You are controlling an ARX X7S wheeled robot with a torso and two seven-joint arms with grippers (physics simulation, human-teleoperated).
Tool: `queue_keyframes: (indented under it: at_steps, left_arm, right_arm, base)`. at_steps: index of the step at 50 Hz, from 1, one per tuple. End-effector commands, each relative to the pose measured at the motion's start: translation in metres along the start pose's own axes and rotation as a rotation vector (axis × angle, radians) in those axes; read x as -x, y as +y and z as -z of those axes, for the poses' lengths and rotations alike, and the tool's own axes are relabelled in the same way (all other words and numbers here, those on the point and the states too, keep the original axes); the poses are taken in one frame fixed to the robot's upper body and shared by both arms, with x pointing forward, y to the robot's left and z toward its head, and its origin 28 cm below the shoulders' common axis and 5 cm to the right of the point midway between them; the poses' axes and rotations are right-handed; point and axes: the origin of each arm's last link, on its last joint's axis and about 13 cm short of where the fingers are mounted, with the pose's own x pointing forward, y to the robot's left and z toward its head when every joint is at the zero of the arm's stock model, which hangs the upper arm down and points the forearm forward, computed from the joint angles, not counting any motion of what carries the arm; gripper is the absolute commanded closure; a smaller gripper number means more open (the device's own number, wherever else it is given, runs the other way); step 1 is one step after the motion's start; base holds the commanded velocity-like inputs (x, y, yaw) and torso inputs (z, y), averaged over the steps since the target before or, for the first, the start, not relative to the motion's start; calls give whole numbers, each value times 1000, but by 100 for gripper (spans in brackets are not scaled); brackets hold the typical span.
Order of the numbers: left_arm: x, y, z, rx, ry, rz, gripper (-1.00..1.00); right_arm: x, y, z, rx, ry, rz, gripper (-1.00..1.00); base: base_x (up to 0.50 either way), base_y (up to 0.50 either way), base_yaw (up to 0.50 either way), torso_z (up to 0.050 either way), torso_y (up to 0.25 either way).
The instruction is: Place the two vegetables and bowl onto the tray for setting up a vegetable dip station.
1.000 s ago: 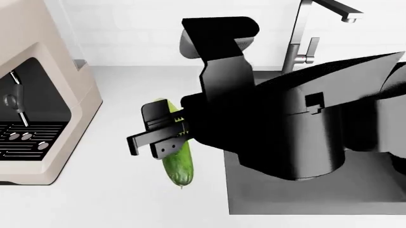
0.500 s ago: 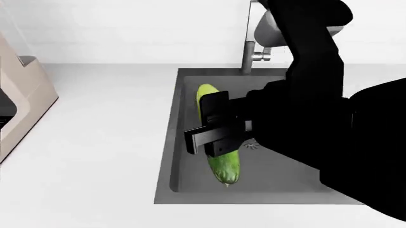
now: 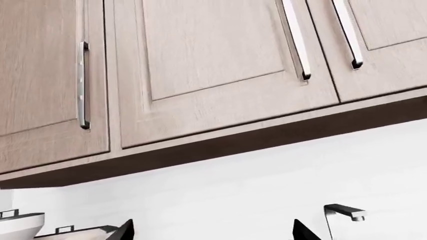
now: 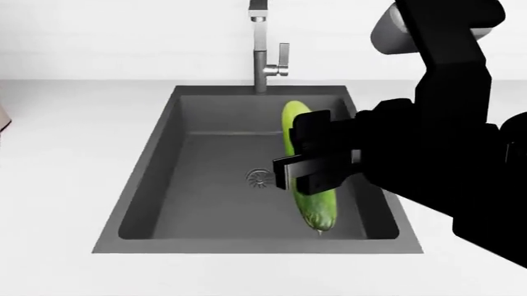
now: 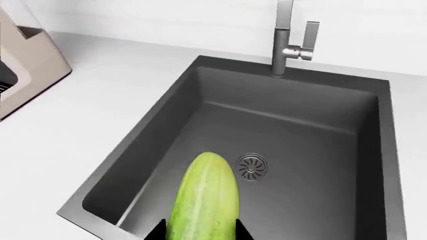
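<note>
A long green cucumber (image 4: pixel 308 206) hangs above the dark sink basin, held across its middle by my right gripper (image 4: pixel 298 176), which is shut on it. In the right wrist view the cucumber (image 5: pixel 206 197) sticks out between the two black fingertips of the right gripper (image 5: pixel 199 233), pointing toward the drain. My left gripper (image 3: pixel 213 233) is open with nothing between its tips and faces up at wall cabinets. The carrot, the bowl and the tray are out of view.
The dark grey sink (image 4: pixel 161 161) has a drain (image 4: pixel 260 179) and a steel faucet (image 4: pixel 261 57) at its back edge. White counter surrounds it. A beige coffee machine (image 5: pixel 27 65) stands further along the counter. Wooden cabinets (image 3: pixel 200 65) hang overhead.
The head view has swung right: the coffee machine has left it and the sink now fills the middle. The right gripper still holds the cucumber, now over the basin.
</note>
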Motion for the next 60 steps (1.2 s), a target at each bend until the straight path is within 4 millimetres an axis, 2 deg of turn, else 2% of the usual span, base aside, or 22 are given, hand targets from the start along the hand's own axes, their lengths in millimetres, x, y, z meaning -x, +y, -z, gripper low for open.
queue_keyframes:
  at_steps: [1,60]
  left_arm:
    - [0,0,2,-7,1,4,-100]
    - [0,0,3,-5,-4,14,-100]
  right_arm:
    - [1,-4,-1,2,-21,10,100]
    - [0,-14,4,-3,-22,48,100]
  base:
    - [-11,-500,0,0,0]
    - [-2,-500,0,0,0]
